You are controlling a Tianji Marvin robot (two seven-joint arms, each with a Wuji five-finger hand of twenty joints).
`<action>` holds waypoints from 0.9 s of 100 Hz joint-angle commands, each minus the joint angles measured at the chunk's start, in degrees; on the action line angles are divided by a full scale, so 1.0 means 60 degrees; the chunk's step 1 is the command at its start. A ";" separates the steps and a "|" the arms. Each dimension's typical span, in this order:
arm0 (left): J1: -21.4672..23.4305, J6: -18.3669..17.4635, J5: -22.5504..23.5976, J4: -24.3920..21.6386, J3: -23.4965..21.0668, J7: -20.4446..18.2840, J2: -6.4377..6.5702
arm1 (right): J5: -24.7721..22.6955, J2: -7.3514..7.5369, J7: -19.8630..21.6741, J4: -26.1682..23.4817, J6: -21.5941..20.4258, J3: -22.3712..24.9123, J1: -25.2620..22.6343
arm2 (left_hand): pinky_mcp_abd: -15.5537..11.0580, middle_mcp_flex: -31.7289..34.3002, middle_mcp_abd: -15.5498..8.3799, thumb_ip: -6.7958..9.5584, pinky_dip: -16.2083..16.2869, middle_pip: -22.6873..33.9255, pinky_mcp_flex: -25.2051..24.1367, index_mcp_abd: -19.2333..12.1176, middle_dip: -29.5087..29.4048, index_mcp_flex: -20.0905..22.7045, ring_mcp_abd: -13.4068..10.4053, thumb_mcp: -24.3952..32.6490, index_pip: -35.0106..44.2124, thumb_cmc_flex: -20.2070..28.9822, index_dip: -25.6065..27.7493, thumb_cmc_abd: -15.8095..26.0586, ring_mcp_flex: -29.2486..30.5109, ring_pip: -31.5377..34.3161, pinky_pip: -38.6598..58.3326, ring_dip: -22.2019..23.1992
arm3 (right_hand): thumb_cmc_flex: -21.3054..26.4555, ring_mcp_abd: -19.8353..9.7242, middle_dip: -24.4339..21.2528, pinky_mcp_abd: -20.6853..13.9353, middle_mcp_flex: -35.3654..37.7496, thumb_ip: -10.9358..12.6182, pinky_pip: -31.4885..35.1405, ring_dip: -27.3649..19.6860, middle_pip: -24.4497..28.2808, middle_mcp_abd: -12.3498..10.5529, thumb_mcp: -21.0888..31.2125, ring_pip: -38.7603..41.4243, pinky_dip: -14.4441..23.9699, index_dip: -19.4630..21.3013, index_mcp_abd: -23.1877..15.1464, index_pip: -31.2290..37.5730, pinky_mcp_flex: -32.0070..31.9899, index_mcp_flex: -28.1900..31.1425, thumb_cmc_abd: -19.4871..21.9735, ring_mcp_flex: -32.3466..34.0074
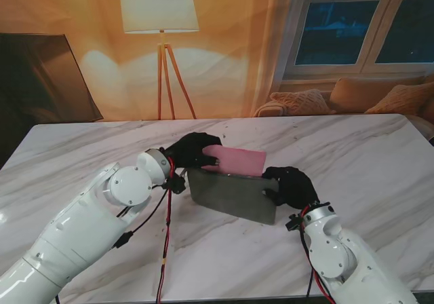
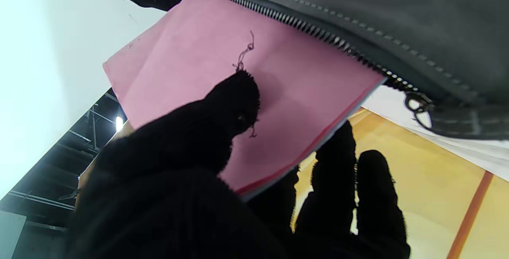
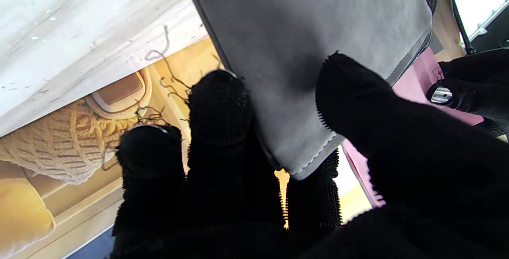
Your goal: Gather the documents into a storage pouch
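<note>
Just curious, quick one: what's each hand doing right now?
Left hand: shut on the pink document.
Right hand: shut on the grey pouch.

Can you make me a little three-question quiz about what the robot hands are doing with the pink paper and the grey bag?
1. True or false: the pink document is fully inside the grey pouch.
2. Which hand grips the document? A left hand B right hand
3. Fill in: the pouch opening has a ____.

Key: 1 false; 2 A; 3 zipper.
</note>
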 commanded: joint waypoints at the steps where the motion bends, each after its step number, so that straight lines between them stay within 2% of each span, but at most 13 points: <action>1: -0.0110 0.0043 -0.0204 0.0148 0.0067 -0.0044 -0.0122 | -0.0158 -0.0076 -0.0072 0.0053 0.0106 -0.0040 0.0064 | -0.0255 -0.0549 -0.0226 -0.0302 0.0106 -0.0030 -0.0187 -0.0371 0.0186 -0.0026 -0.0272 0.0333 0.0305 0.0185 0.0035 -0.0163 -0.0457 -0.0140 -0.0139 0.0068 | 0.0343 -0.0387 0.0017 -0.0251 -0.0540 0.0138 0.0183 -0.0327 -0.0189 -0.0101 0.0582 0.0248 0.0081 0.0158 -0.0156 0.0114 0.0016 -0.0493 -0.0279 -0.0207; 9: -0.0185 0.0070 -0.0317 0.0284 0.0137 0.0024 -0.0175 | -0.0254 -0.0106 -0.0321 0.0102 0.0176 -0.0074 0.0098 | -0.0239 -0.0455 -0.0208 -0.0298 0.0053 -0.0265 -0.0186 -0.0265 0.0065 0.0074 -0.0243 0.0115 0.0133 0.0023 -0.0238 0.0077 -0.0459 -0.0280 -0.0264 -0.0012 | 0.0600 -0.0365 -0.0041 -0.0266 -0.0728 0.0166 0.0115 -0.0446 -0.0253 -0.0071 0.0566 0.0263 0.0053 0.0169 -0.0183 0.0165 -0.0022 -0.0486 -0.0215 -0.0299; 19: -0.0200 0.0279 -0.0654 0.0370 0.0136 0.0104 -0.0265 | -0.0378 -0.0130 -0.0573 0.0163 0.0220 -0.0088 0.0137 | -0.0222 0.0015 -0.0061 -0.0132 0.0028 -0.0165 -0.0188 0.0090 -0.0283 0.0175 0.0040 -0.0718 -0.0485 -0.0145 -0.0490 0.0796 -0.0243 -0.0239 -0.0431 -0.0117 | 0.0790 -0.0342 -0.0078 -0.0300 -0.0826 0.0200 0.0044 -0.0535 -0.0219 -0.0046 0.0497 0.0348 0.0032 0.0158 -0.0323 0.0281 -0.0083 -0.0281 -0.0126 -0.0380; 25: -0.0185 0.0512 -0.0945 0.0377 0.0098 0.0153 -0.0330 | -0.0443 -0.0143 -0.0725 0.0206 0.0181 -0.0088 0.0159 | -0.0252 0.0153 0.0173 -0.0083 0.0022 0.0138 -0.0180 0.0344 -0.0609 0.0285 0.0286 -0.1370 -0.0853 0.0423 -0.0494 0.1179 -0.0199 -0.0109 -0.0716 -0.0104 | 0.0870 -0.0337 -0.0086 -0.0302 -0.0817 0.0216 0.0010 -0.0557 -0.0190 -0.0045 0.0492 0.0371 0.0026 0.0178 -0.0462 0.0374 -0.0142 -0.0071 -0.0070 -0.0437; 31: -0.0228 0.0561 -0.0921 0.0442 0.0096 0.0216 -0.0351 | -0.0512 -0.0154 -0.0866 0.0227 0.0136 -0.0084 0.0169 | -0.0252 0.0311 0.0237 -0.0051 0.0145 0.0166 -0.0190 0.0242 -0.0852 0.0336 0.0374 -0.1666 -0.0926 0.0787 -0.0449 0.1371 -0.0020 -0.0052 -0.0671 -0.0155 | 0.0985 -0.0330 -0.0096 -0.0309 -0.0785 0.0231 -0.0030 -0.0580 -0.0169 -0.0025 0.0468 0.0389 0.0021 0.0194 -0.0591 0.0450 -0.0193 0.0121 0.0003 -0.0487; 48: -0.0335 0.0502 -0.0658 0.0503 0.0115 -0.0074 -0.0238 | -0.0653 -0.0161 -0.1072 0.0283 0.0057 -0.0101 0.0211 | -0.0180 0.0504 0.0162 -0.0028 0.0310 0.0046 -0.0196 0.0025 -0.1128 0.0520 0.0365 -0.1626 -0.0877 0.0931 -0.0412 0.1279 0.0237 -0.0070 -0.0515 -0.0303 | 0.1313 -0.0230 -0.0169 -0.0283 -0.0641 0.0294 -0.0395 -0.0714 -0.0260 -0.0096 0.0374 0.0090 -0.0045 0.0111 -0.0849 0.0583 -0.0564 0.0727 0.0193 -0.0878; 66: -0.0359 0.0530 -0.0607 0.0580 0.0179 -0.0308 -0.0174 | -0.0599 -0.0163 -0.1002 0.0367 0.0191 -0.0175 0.0257 | -0.0271 -0.0129 0.0124 -0.0051 0.0151 -0.0968 -0.0202 -0.0066 -0.0741 0.0582 0.0061 -0.1344 -0.0761 0.0915 -0.0451 0.1109 -0.0466 -0.0551 -0.0930 -0.0655 | 0.1376 -0.0035 -0.0290 -0.0259 -0.0706 0.0312 -0.0636 -0.0923 -0.0426 -0.0083 0.0348 -0.0467 -0.0052 -0.0221 -0.0724 0.0385 -0.0838 0.0675 0.0217 -0.1179; 84: -0.0509 0.0579 -0.0436 0.0639 0.0349 -0.0692 -0.0071 | -0.0552 -0.0167 -0.0970 0.0372 0.0244 -0.0184 0.0255 | -0.0324 -0.0262 0.0207 -0.0119 0.0167 -0.0417 -0.0179 0.0138 0.0160 0.0567 0.0154 -0.1132 -0.0792 0.0702 -0.0561 0.1032 -0.0572 -0.0057 -0.1195 -0.0090 | 0.0887 -0.0008 -0.0499 -0.0258 -0.1024 0.0248 -0.0762 -0.0882 -0.0476 -0.0146 0.0363 -0.0730 0.0007 -0.0937 -0.0464 -0.0181 -0.1009 -0.0096 0.0005 -0.1335; 90: -0.0578 0.0559 -0.0336 0.0693 0.0419 -0.0709 -0.0064 | -0.0552 -0.0163 -0.0949 0.0352 0.0254 -0.0164 0.0235 | -0.0373 -0.0037 0.0284 -0.0120 0.0430 -0.0003 -0.0189 0.0173 0.0203 0.0531 0.0279 -0.1220 -0.0830 0.0627 -0.0560 0.1107 -0.0365 0.0282 -0.0957 0.0239 | 0.0593 -0.0034 -0.0554 -0.0247 -0.1106 0.0205 -0.0779 -0.0833 -0.0423 -0.0155 0.0375 -0.0768 0.0037 -0.1138 -0.0355 -0.0353 -0.1054 -0.0361 -0.0053 -0.1364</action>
